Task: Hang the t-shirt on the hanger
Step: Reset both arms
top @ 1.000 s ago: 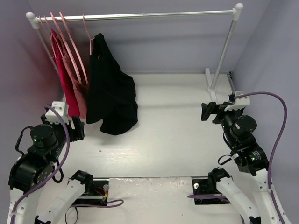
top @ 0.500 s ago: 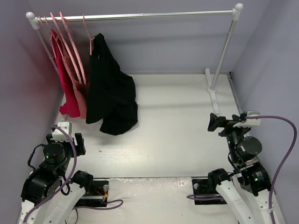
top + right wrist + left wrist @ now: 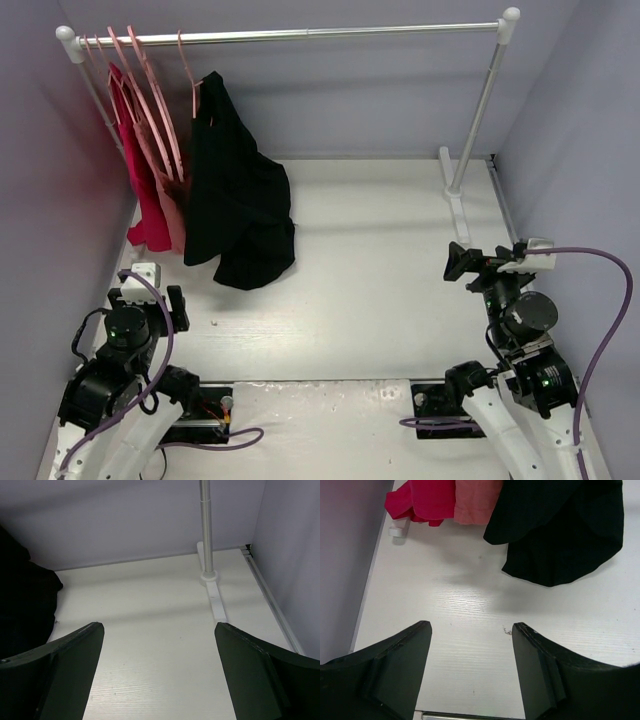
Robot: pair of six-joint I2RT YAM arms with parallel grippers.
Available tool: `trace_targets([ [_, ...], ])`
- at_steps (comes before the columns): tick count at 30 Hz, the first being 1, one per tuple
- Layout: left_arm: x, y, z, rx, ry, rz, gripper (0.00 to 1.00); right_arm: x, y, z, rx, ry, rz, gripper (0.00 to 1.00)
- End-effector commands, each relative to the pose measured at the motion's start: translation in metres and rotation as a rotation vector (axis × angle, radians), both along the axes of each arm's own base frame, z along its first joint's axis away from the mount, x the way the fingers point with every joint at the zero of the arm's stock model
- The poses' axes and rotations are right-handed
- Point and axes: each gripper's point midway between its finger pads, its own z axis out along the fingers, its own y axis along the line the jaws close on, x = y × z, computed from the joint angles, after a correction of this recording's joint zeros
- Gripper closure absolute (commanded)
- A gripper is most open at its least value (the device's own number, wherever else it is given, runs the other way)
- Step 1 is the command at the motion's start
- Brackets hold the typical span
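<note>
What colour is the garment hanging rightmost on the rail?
The t-shirt is plain black, best seen from the top external view.

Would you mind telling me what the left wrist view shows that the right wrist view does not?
Only the left wrist view shows the red garment, the pink garment beside it, the left rack foot and the open left tool. Only the right wrist view shows the upright pole and the open right tool. Both views show part of the black t-shirt and the white table.
</note>
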Motion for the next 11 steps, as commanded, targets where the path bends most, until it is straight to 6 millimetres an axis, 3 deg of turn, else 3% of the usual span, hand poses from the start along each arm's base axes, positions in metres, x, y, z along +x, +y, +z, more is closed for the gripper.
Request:
trace_targets([
  [1,0.01,-0.0028,0.0146,-0.036,-0.062,0.015,0.34,0.0049,-0.0022,0.0252,0.04,-0.093,-0.023,0.0],
  [11,0.0102,-0.004,0.0116,-0.044,-0.058,0.014,0.35,0.0089,0.0019,0.0237,0.041,-0.071,-0.009,0.0],
])
